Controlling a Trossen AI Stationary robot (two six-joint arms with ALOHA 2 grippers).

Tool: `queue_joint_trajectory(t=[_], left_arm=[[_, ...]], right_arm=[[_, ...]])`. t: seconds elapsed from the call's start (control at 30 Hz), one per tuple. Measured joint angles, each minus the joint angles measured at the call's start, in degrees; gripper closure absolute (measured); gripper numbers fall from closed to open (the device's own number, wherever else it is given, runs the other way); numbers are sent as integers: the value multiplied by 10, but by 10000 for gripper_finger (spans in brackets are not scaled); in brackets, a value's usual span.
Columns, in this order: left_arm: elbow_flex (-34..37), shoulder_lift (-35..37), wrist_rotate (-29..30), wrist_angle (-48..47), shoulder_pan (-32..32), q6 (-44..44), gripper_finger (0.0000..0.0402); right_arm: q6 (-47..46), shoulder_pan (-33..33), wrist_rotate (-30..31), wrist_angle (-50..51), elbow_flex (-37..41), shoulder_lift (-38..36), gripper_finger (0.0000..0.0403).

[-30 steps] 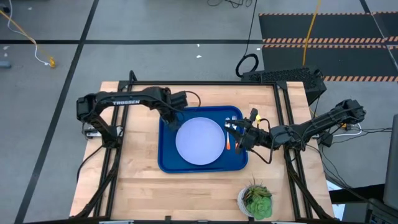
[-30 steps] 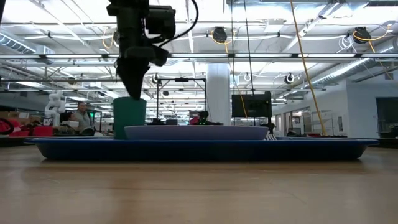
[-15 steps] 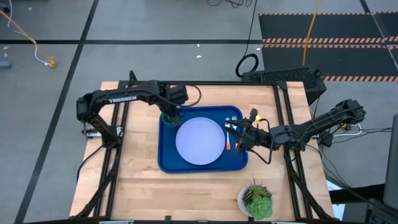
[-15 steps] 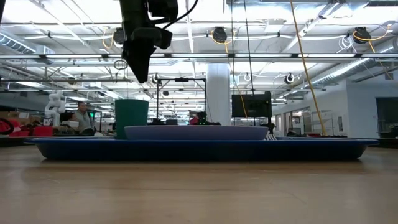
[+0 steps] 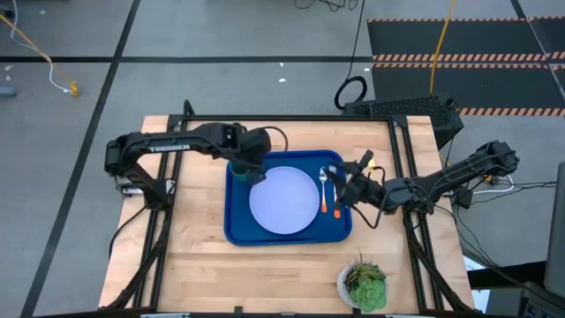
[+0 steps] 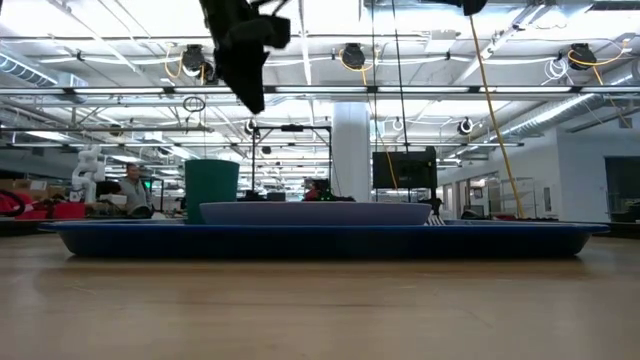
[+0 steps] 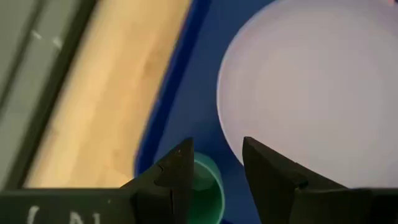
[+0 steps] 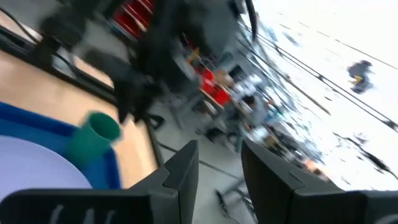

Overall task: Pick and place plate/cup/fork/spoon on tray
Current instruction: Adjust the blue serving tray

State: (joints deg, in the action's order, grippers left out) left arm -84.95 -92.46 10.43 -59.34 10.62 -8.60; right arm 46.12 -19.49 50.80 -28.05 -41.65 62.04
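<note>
The left hand (image 5: 256, 170) hangs above the upper left corner of the tray (image 5: 240, 231) in the high view, its two dark fingers (image 7: 176, 177) apart with nothing between them; through the gap in its own wrist view the rim of the cup (image 7: 208, 190) shows below, clear of both fingers. The cup (image 6: 211, 190) is a small dark green cylinder standing upright on the tray, at its upper left corner, just beside the plate (image 5: 283, 200). In the low view the left hand (image 6: 250, 95) is well above the cup's rim, near the top of the frame. The plate is round, flat and pale lavender-white, and fills the middle of the blue rectangular tray with its rounded corners and raised rim. To the right of the plate in the high view lie the spoon (image 5: 324, 185) and the fork (image 5: 335, 189), side by side on the tray floor, both with silver metal ends toward the top of the frame and orange handles toward the bottom. The right hand (image 5: 350, 187) hovers at the tray's right edge, just beside the fork, its fingers (image 8: 180, 171) parted and holding nothing. A potted green plant (image 5: 363, 284) stands on the wooden worktop (image 5: 194, 265) at the lower right of the high view.
</note>
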Motion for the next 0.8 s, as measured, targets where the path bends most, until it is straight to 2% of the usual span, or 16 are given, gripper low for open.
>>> queue_joint_trajectory(t=[0.17,0.27,0.53,0.67,0.8], left_arm=[[0,33,72,19,-58,-24,261],[0,62,89,25,-111,-49,261],[21,70,90,-24,-280,-139,261],[72,65,84,-19,-355,-203,261],[148,66,35,56,-407,-257,261]], right_arm=[[36,-12,52,-9,0,0,287],[47,-28,68,-14,0,0,287],[86,-74,149,-34,0,-7,287],[103,-89,152,-67,0,-8,287],[107,-96,145,-87,0,-8,287]])
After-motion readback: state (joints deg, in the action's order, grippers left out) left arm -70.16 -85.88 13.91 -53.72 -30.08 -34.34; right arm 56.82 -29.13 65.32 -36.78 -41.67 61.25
